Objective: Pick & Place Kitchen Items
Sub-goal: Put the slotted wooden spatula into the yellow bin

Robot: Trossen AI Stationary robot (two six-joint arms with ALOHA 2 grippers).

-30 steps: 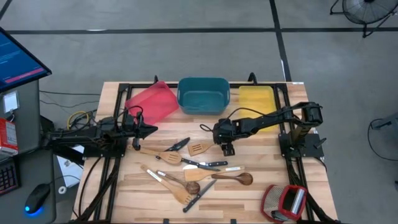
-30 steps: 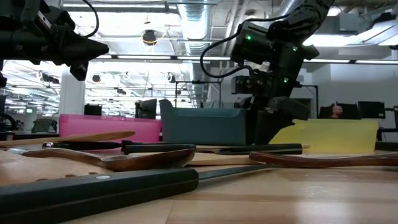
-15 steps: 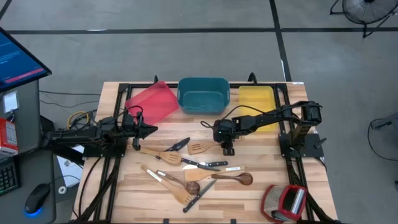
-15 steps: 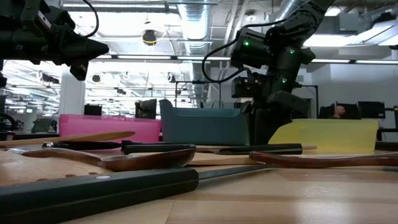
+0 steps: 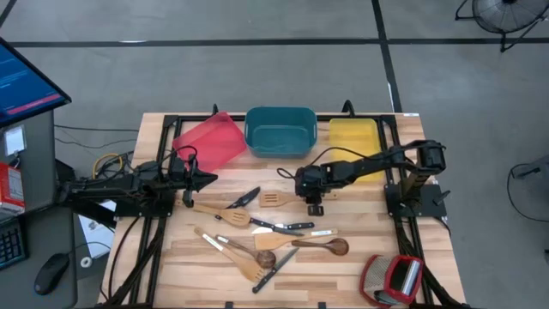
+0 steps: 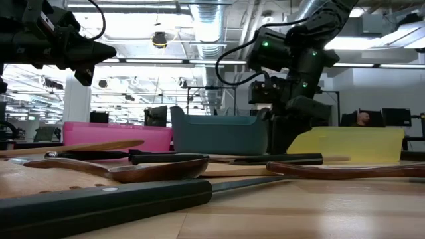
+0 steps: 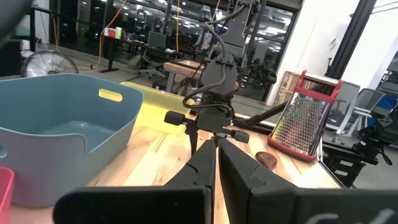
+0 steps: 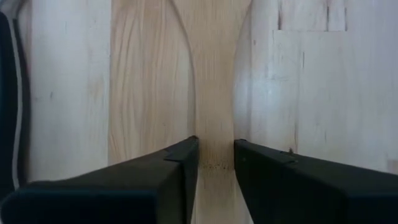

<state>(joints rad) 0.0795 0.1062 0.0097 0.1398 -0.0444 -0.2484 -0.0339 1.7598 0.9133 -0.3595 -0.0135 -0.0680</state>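
A light wooden slotted spatula (image 5: pixel 274 201) lies flat on the table just near the teal tray (image 5: pixel 280 130). My right gripper (image 5: pixel 302 200) points steeply down at its handle end and is shut on it; the right wrist view shows the handle (image 8: pixel 214 124) between the fingers. More wooden spoons, spatulas and black-handled knives (image 5: pixel 257 245) lie scattered toward the near edge. My left gripper (image 5: pixel 211 178) hovers shut at the table's left, level and clear of everything. My right gripper pinches the spatula's narrow handle (image 8: pixel 214 146) between its two fingers (image 8: pixel 181 167), one on each long edge. The fingers come from above, slanting steeply down, and lie across the handle. The spatula still lies flat on the table.
A red tray (image 5: pixel 210 142), the teal tray and a yellow tray (image 5: pixel 353 137) stand along the far edge. A red-and-silver grater (image 5: pixel 390 279) lies at the near right corner. A knife (image 5: pixel 246 198) lies just left of the spatula's head.
My right gripper has stayed over the spatula's handle, rolled a little at the wrist, and brought its fingers together from wide open onto the handle's edges. The spatula has stayed on the table.
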